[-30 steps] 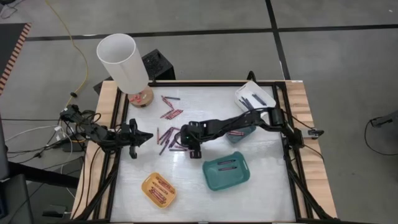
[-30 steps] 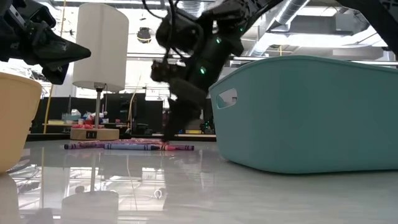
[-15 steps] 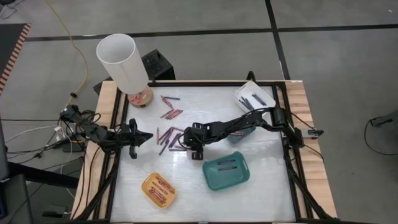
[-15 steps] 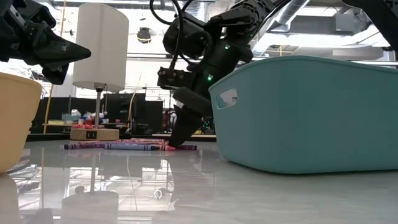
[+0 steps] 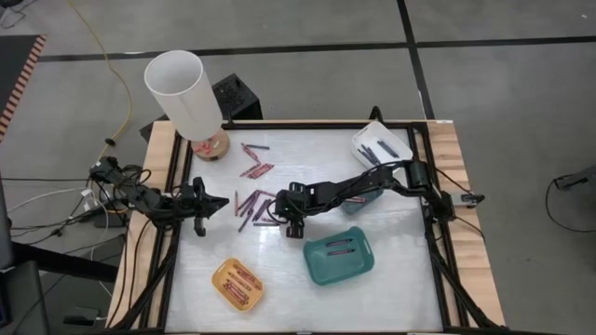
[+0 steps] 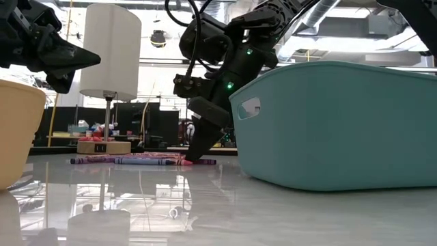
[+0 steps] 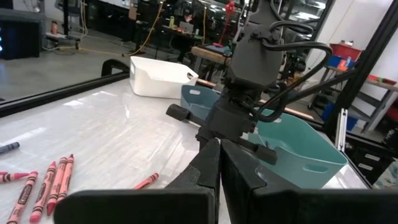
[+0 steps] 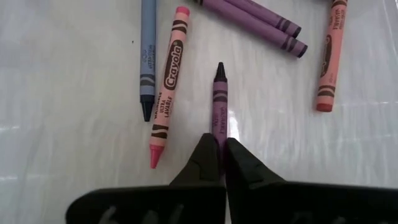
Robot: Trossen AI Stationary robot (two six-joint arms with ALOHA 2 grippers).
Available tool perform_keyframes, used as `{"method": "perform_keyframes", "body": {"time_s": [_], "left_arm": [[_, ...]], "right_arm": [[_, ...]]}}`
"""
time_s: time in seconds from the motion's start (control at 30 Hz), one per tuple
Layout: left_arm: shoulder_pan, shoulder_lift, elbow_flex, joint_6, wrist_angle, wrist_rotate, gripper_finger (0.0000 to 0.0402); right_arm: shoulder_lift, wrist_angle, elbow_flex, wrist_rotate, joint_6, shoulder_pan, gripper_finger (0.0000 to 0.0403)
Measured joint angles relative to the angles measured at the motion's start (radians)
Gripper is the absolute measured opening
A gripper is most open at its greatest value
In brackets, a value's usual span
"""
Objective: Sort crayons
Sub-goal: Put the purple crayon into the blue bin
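Right gripper (image 8: 219, 155) is down among the loose crayons (image 5: 253, 203) at the table's middle, its fingers pressed together on the rear end of one purple crayon (image 8: 219, 99) lying flat. Close around it in the wrist view lie one blue crayon (image 8: 147, 56), two pink ones (image 8: 166, 81) and two more purple ones (image 8: 261, 22). Four trays are in use: a yellow tray (image 5: 237, 283) with several reddish crayons, a teal tray (image 5: 340, 258) with two, a white tray (image 5: 383, 144) with a few dark ones, and a smaller, darker teal tray with reddish ones under the right arm. A white-shaded lamp (image 5: 185, 96) stands at the far left corner. Left gripper (image 5: 222, 202) hangs pinched shut, empty, beside the pile's left edge.
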Motion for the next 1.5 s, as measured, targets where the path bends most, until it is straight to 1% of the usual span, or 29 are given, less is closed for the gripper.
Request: {"method": "perform_keyframes", "body": {"time_s": [0.17,0.3,0.4,0.6,0.77,0.87,1.03,1.17,1.27,1.5], "left_arm": [[0.000,0.000,0.000,-0.001,0.000,0.000,0.0000],[0.000,0.000,0.000,-0.001,0.000,0.000,0.0000],[0.000,0.000,0.000,-0.001,0.000,0.000,0.0000],[0.000,0.000,0.000,-0.001,-0.002,-0.001,0.0000],[0.000,0.000,0.000,-0.001,-0.002,-0.002,0.0000],[0.000,0.000,0.000,0.002,-0.002,-0.003,0.0000],[0.000,0.000,0.000,0.006,-0.002,-0.003,0.0000],[0.000,0.000,0.000,0.006,-0.002,-0.003,0.0000],[0.000,0.000,0.000,0.002,-0.002,-0.003,0.0000],[0.000,0.000,0.000,0.001,-0.002,-0.003,0.0000]], "right_arm": [[-0.040,-0.009,-0.004,0.002,0.001,0.000,0.0003],[-0.108,-0.028,-0.003,0.038,0.000,-0.003,0.0003],[-0.160,-0.072,-0.003,0.056,0.001,0.000,0.0003],[-0.281,-0.193,-0.002,0.058,0.029,0.023,0.0003],[-0.381,-0.388,-0.002,0.081,0.069,0.097,0.0003],[-0.436,-0.506,-0.001,0.086,0.129,0.161,0.0003],[-0.462,-0.647,-0.001,0.101,0.243,0.287,0.0003],[-0.451,-0.673,-0.004,0.101,0.336,0.381,0.0003],[-0.445,-0.652,-0.043,0.100,0.392,0.430,0.0003],[-0.447,-0.535,-0.174,0.097,0.477,0.473,0.0004]]}}
